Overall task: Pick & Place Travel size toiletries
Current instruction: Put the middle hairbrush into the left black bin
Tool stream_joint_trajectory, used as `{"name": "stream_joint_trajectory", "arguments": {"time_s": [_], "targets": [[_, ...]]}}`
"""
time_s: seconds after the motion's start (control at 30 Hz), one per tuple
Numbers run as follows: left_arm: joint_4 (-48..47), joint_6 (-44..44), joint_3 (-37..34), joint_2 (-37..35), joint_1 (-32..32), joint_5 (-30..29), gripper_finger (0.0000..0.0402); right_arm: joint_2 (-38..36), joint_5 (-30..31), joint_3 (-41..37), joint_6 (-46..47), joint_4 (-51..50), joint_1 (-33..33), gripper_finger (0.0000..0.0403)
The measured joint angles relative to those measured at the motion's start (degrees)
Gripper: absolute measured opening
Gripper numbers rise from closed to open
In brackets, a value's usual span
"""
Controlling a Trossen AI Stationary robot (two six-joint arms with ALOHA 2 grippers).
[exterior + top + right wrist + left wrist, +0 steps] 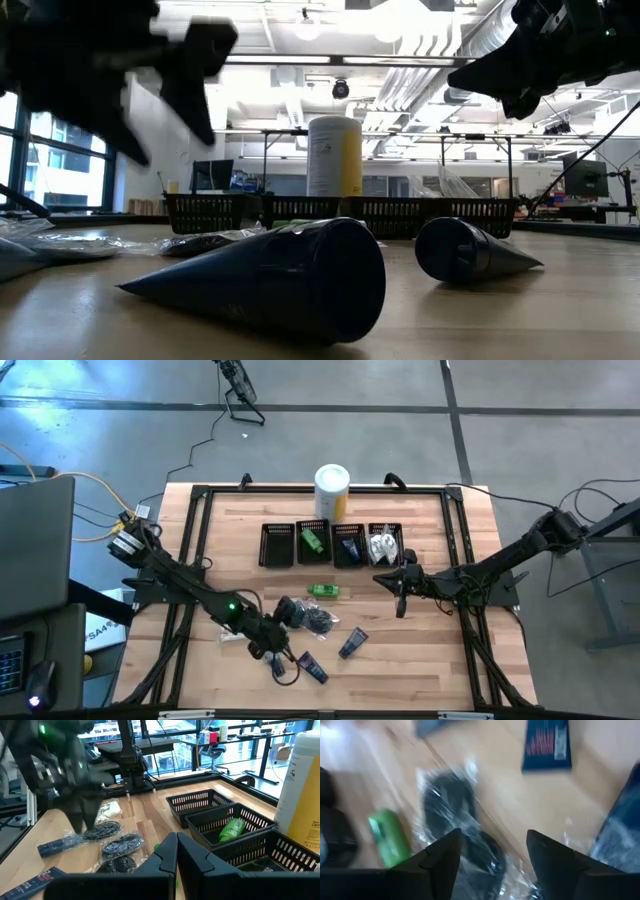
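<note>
Three bins (348,545) look stocked, while the left hand (272,650) hovers spread over black bagged bundles (318,619) on the tabletop (420,660), right hand (399,598) clenched, idle, tubes (352,643) remaining.

The left arm reaches in from the left edge of the desk toward its front middle, elbow low, wrist bent downward. Its left claw (270,650) hangs just above the surface with its two dark fingers (437,857) spread apart. The right arm stretches in from the right side, nearly level, and the right claw (399,600) points sideways with its fingers (165,852) pressed together.
</note>
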Motion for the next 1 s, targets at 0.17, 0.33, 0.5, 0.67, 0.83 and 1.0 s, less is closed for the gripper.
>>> {"name": "stream_joint_trajectory", "arguments": {"time_s": [0.17, 0.33, 0.5, 0.67, 0.83, 1.0], "targets": [[2.1, -1.0, 0.1, 6.9, -0.3, -0.7, 0.0211, 0.0, -0.1, 0.0, 0.0, -0.1, 0.0, 0.0003], [7.4, -1.3, 0.2, 10.8, -0.3, -2.3, 0.0195, 0.0, -0.3, 0.0, 0.0, -0.5, 0.0, 0.0003], [7.6, -1.2, 0.2, 11.4, -0.4, -3.8, 0.0184, 0.0, -0.3, 0.0, 0.0, -1.1, 0.0, 0.0003], [7.1, -1.2, 0.2, 11.4, -0.3, -4.8, 0.0181, 0.0, -0.3, 0.0, 0.0, -1.3, 0.0, 0.0003], [7.0, -1.1, 0.1, 11.4, -0.3, -6.6, 0.0181, 0.0, -0.3, 0.0, 0.0, -1.3, 0.0, 0.0003], [6.3, -2.8, 0.1, 11.5, -0.3, -7.4, 0.0181, 0.0, -0.3, 0.0, 0.0, -1.3, 0.0, 0.0003]]}}
